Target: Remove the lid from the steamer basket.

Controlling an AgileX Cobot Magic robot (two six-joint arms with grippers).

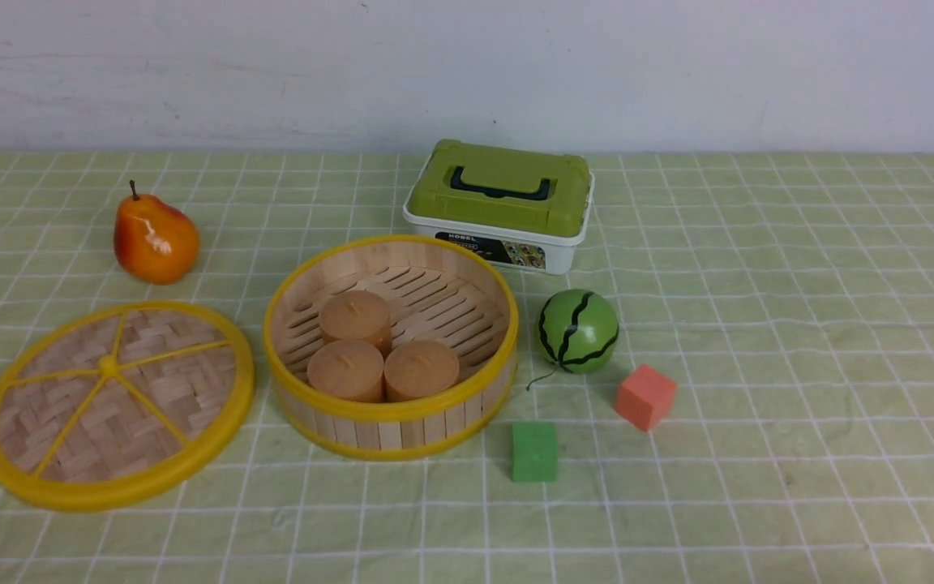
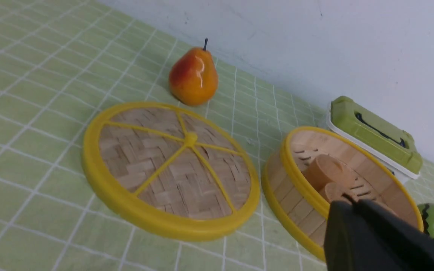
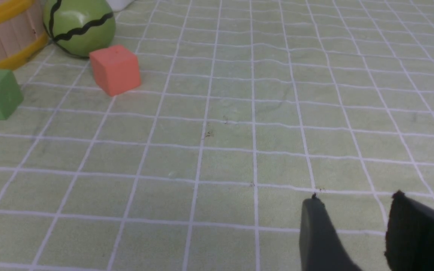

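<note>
The lid (image 1: 114, 405), a woven bamboo disc with a yellow rim and spokes, lies flat on the cloth just left of the steamer basket (image 1: 390, 430). The basket stands uncovered, with three brown round cakes (image 1: 356, 316) on its slatted floor. Neither arm shows in the front view. In the left wrist view my left gripper (image 2: 352, 201) is shut on nothing, raised off the table, with the basket (image 2: 296, 169) behind it and the lid (image 2: 171, 169) farther off. My right gripper (image 3: 355, 199) is open over bare cloth, far from the basket wall (image 3: 2, 34).
A pear (image 1: 155, 238) sits behind the lid. A white box with a green lid (image 1: 499, 203) stands behind the basket. Right of the basket are a watermelon ball (image 1: 577, 330), a red cube (image 1: 644, 396) and a green cube (image 1: 533, 451). A wall closes the back.
</note>
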